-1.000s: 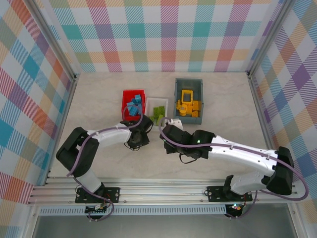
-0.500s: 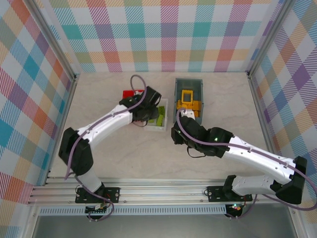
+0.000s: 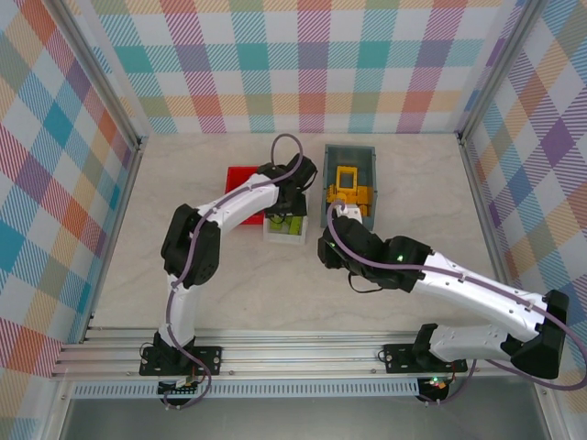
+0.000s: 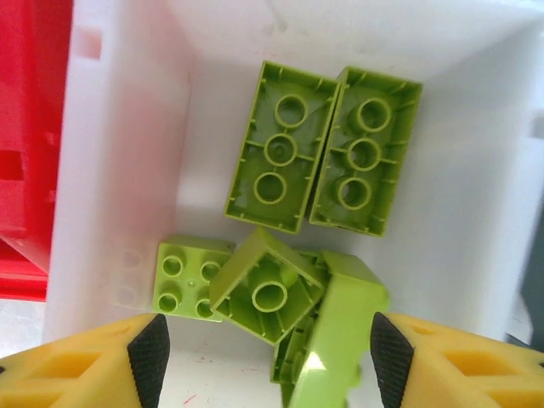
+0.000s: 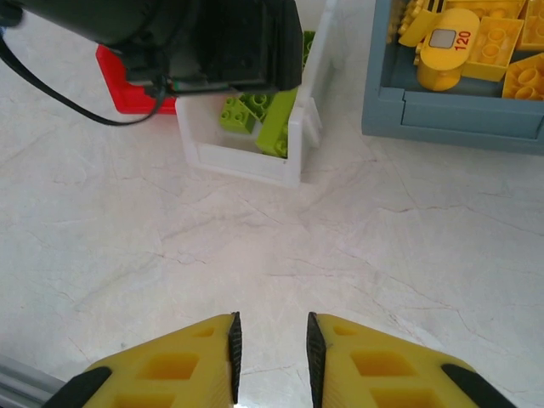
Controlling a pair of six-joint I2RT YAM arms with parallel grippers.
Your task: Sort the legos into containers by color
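Over the white bin [image 4: 119, 127], left claw [image 4: 269, 353] has moved right.

The left arm [image 3: 229, 203] stretches across the red bin [image 3: 237, 176]. The left gripper [image 4: 263, 348] hangs, fingers spread, over the white bin [image 4: 119, 170], barring entry from above. Lime green bricks [image 4: 280, 157] crowd the bin's middle, with bare floor at 12 o'clock. A narrow lane separates it from the grey bin [image 5: 450, 115] at 2 o'clock. Bare marble table [image 5: 255, 229] lies open ahead of the right gripper [image 5: 270, 327].
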